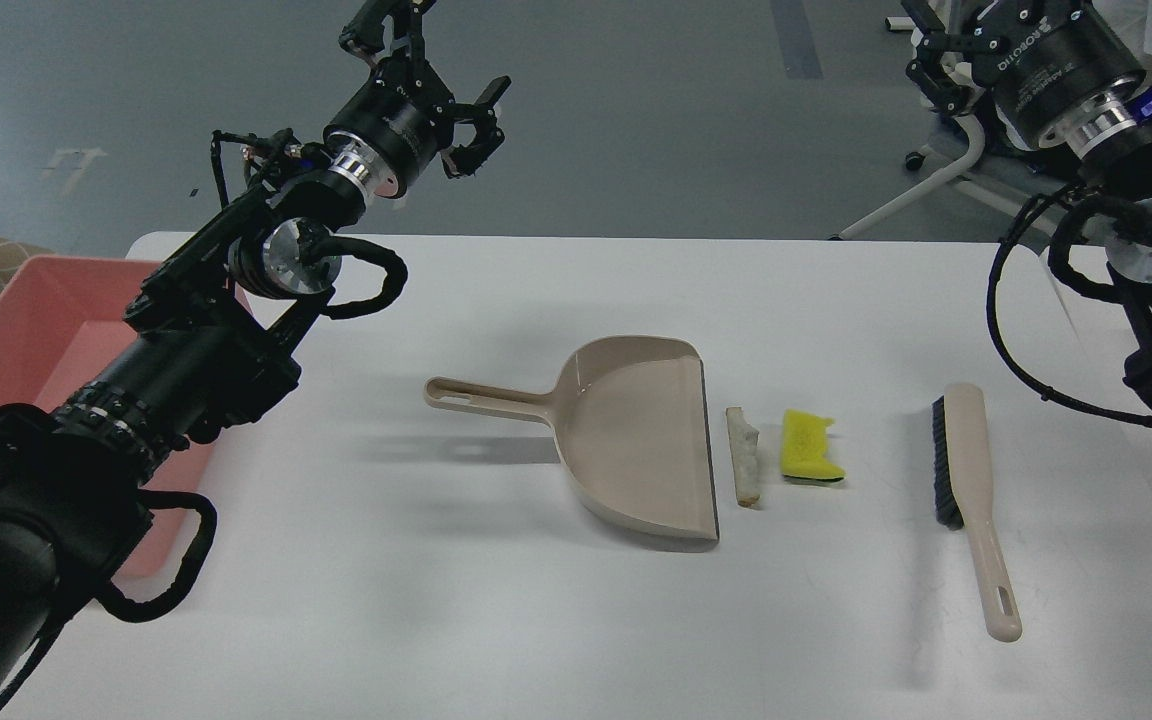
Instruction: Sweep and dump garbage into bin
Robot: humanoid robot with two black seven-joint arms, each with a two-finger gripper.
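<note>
The garbage lies near the middle of the white table, toward its right half: a pale beige crust-like wedge and a bright yellow sponge piece with a dark underside showing along its near edge. The wedge sits just beside the straight open lip of the beige dustpan, a thin gap between them, and the sponge piece is just right of the wedge, apart from it. The dustpan rests flat with its handle pointing toward the left edge of the table. Further right, well apart from the sponge piece, the beige brush lies flat, its dark bristles facing the garbage and its handle pointing toward the near edge. The bin, a shallow pink tub, stands at the left edge of the table, partly hidden behind the left arm.

The left gripper hangs in the air beyond the far edge of the table, fingers spread and holding nothing. The right gripper is raised past the far right corner and is cut off by the top of the view; I cannot tell whether its fingers are spread or pressed together.
</note>
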